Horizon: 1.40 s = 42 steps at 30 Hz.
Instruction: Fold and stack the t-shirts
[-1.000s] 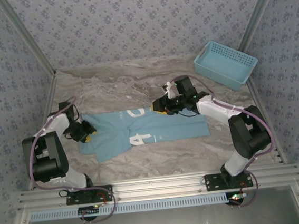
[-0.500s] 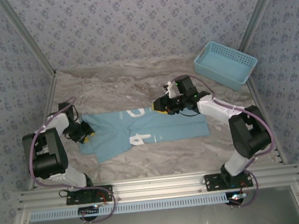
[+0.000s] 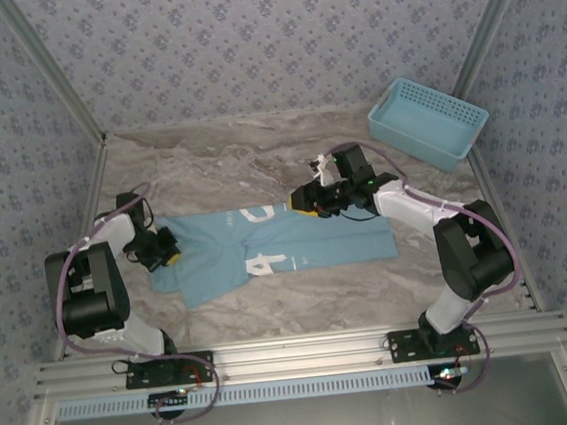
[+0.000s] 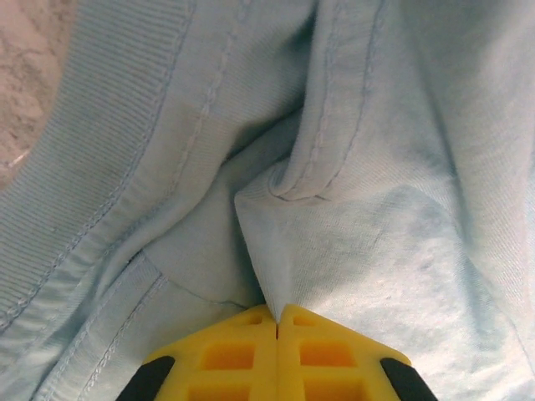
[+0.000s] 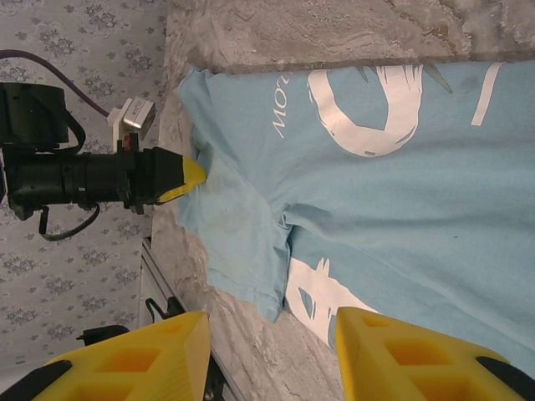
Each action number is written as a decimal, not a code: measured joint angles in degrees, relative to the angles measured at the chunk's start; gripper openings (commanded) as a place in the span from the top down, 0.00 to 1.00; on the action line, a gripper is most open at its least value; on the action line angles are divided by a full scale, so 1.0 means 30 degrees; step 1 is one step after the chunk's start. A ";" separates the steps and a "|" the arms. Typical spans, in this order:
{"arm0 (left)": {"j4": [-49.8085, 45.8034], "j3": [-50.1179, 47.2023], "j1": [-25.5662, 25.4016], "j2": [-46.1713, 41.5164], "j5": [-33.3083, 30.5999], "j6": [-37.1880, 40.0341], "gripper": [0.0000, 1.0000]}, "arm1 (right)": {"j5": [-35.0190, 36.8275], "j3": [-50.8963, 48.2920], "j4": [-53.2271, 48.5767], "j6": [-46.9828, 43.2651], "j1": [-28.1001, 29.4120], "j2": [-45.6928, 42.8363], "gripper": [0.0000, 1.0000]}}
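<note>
Shirt: light sky-blue soft cotton short-sleeved t-shirt (image 3: 297,243) w/ white printed lettering (image 3: 268,264). It is laid flat across the middle of the marbled grey-beige table top (image 3: 218,153), between the two arms, long side running left to right. It is judged partly folded, since the print is cut off at the edges.
Left tool: L gripper (image 4: 277,311) has its yellow fingertips pressed together w/ a ridge of cloth pinched between them. It sits at the shirt's left end, just beside the ribbed neckband (image 4: 92,167).
Right tool: R gripper (image 5: 272,334) has its yellow fingers standing apart, nothing seen between them. It is placed at the shirt's far edge, near mid-length. It is clear above the cloth, not touching it.
Step in hand: judged as working the shirt's left end w/ the L gripper alone — the right one waits idle above the cloth.
Doing it well: the left pinch should be taken w/ all layers incl. The held end should then be lifted level, so the cloth is carried over w/o dragging or bunching. The left pinch looks shallow, so a slow pull is advised or the ridge may slip out.
Left wrist view: stitching, rib and the pinched crease are shown close up — proof of the grip that the top view cannot give.
Right wrist view: the shirt's left half, a turned-under lower flap and the L gripper's yellow tip on the cloth are seen side-on.
Top view: overall layout is given.
Beyond: rigid light-blue plastic lattice basket (image 3: 411,147) at the far right corner, well apart from the shirt.
</note>
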 measured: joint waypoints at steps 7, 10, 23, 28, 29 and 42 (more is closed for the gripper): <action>-0.1224 0.0248 0.0000 -0.0466 -0.0284 -0.0029 1.00 | 0.0000 0.0000 0.0000 0.0000 0.0000 0.0000 0.55; -0.1887 0.0743 0.0000 -0.0801 -0.0291 -0.0095 1.00 | 0.0000 0.0000 0.0000 0.0000 0.0000 0.0000 0.55; -0.4240 0.4095 0.0000 -0.0503 -0.0284 -0.0714 1.00 | 0.0000 0.0000 0.0000 0.0007 0.0000 0.0000 0.55; -0.5370 0.6324 0.0000 0.0809 -0.0313 -0.0736 0.99 | 0.0000 0.0000 0.0000 0.0000 0.0000 0.0000 0.55; -0.5523 0.6725 0.0000 0.1122 -0.0321 -0.0729 0.99 | 0.0000 0.0000 0.0000 0.0000 0.0000 0.0000 0.55; -0.6448 1.0717 0.0000 0.6455 -0.2382 0.0146 0.58 | 0.0226 0.0000 -0.0168 0.0000 -0.0124 -0.0007 0.55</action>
